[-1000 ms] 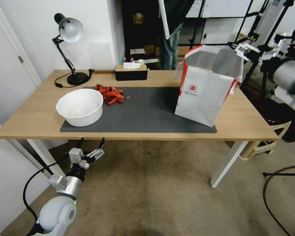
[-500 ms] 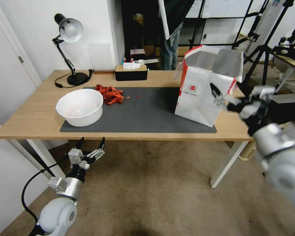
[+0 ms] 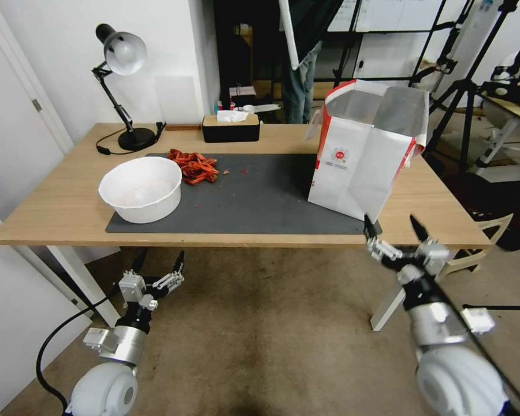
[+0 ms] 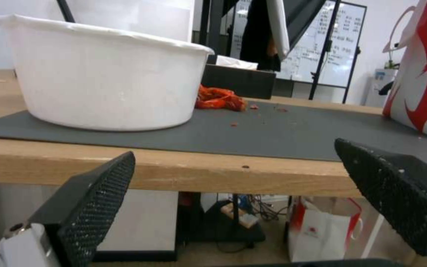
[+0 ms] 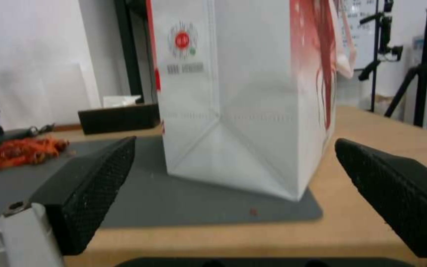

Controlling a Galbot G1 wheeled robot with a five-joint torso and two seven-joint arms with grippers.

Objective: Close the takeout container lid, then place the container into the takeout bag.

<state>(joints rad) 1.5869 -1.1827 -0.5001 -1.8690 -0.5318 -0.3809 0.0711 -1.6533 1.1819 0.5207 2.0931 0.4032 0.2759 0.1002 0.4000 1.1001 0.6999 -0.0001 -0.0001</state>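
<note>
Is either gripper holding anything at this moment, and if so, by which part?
Nothing is held. The left gripper and the right gripper both hang open and empty near the table's front edge.

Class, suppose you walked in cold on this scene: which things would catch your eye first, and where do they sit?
The tall white takeout bag with red sides stands open at the right end of the grey mat. A big white bowl sits at the mat's left end, with a red heap behind it. Both the left gripper and right gripper hang open and empty at the table's near edge.
</note>
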